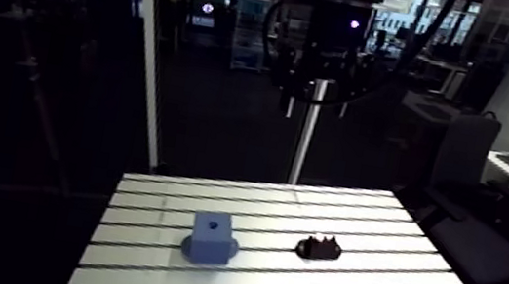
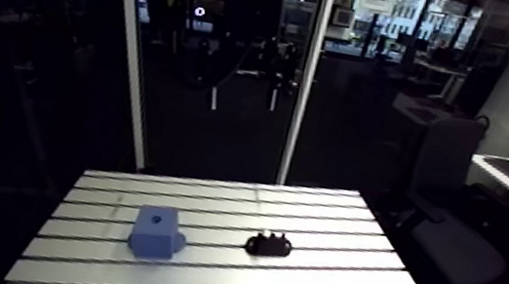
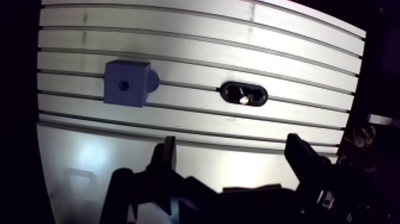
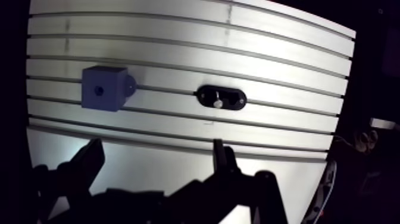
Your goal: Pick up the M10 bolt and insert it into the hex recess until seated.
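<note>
arm pose: wrist (image 1: 321,37) hangs from the top of the arm view, tool pointing down, high over the near side of the bench (image 1: 385,215). well clear of both parts on it.

jaws: spread wide, holding nothing. in the wrist view the two fingers (image 3: 168,159) stand dark and far apart, and only bare bench surface shows in the gap between them.

m10 bolt (image 3: 242,98): sits in a black oblong holder (image 1: 318,249) on the bench and shows as a small bright metal spot in the holder's middle. untouched. can't tell how deep it sits or read the head. in the arm view the holder has small bumps on top, too dark to resolve.

blue block (image 1: 212,234): square-ish, resting on the bench, with a rounded tab (image 3: 153,79) sticking out at its base on the side facing the holder. dark recess (image 3: 123,85) centred in its top face, too small to tell whether it's hex.

layout: block and holder lie apart, not touching, on about the same pair of slots. the block is left of the holder as the arm view sees it. in the wrist view both lie ahead of the jaws, well apart from the fingertips. the holder is roughly straight ahead, the block further off to the side.
</note>
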Tool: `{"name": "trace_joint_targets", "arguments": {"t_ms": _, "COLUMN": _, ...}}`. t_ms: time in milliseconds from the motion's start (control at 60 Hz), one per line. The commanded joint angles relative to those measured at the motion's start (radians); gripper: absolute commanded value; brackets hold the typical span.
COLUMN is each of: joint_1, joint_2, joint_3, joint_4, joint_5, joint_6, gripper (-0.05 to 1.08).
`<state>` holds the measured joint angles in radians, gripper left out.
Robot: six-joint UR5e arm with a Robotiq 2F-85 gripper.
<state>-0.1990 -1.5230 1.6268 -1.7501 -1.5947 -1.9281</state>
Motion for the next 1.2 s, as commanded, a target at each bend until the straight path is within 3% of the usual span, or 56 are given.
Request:
{"name": "trace_joint_targets", "arguments": {"t_ms": 17, "joint_1": -0.059, "joint_2": 0.001, "joint_3": 0.09, "joint_4": -0.115, "joint_5": 0.031, "joint_6": -0.074, "gripper": 0.02}}
{"name": "trace_joint_targets", "arguments": {"t_ms": 117, "joint_1": -0.082, "joint_2": 0.001, "joint_3": 0.132, "joint_4": -0.178, "joint_5": 0.043, "joint_6": -0.088, "gripper": 0.02}}
{"name": "trace_joint_targets", "arguments": {"t_ms": 400, "joint_1": -0.109, "joint_2": 0.003, "joint_3": 0.168, "joint_4": -0.22, "joint_5": 0.042, "joint_6": -0.087, "gripper": 0.02}}
{"name": "trace_joint_targets", "arguments": {"t_ms": 700, "joint_1": -0.111, "joint_2": 0.047, "joint_3": 0.184, "joint_4": -0.258, "joint_5": 0.037, "joint_6": -0.084, "gripper": 0.03}}
{"name": "trace_joint_targets", "arguments": {"t_ms": 883, "joint_1": -0.112, "joint_2": 0.088, "joint_3": 0.192, "joint_4": -0.296, "joint_5": 0.032, "joint_6": -0.086, "gripper": 0.16}}
{"name": "trace_joint_targets", "arguments": {"t_ms": 1050, "joint_1": -0.118, "joint_2": 0.114, "joint_3": 0.205, "joint_4": -0.327, "joint_5": 0.032, "joint_6": -0.085, "gripper": 0.37}}
{"name": "trace_joint_targets", "arguments": {"t_ms": 1200, "joint_1": -0.14, "joint_2": 0.125, "joint_3": 0.216, "joint_4": -0.335, "joint_5": 0.031, "joint_6": -0.087, "gripper": 0.44}}
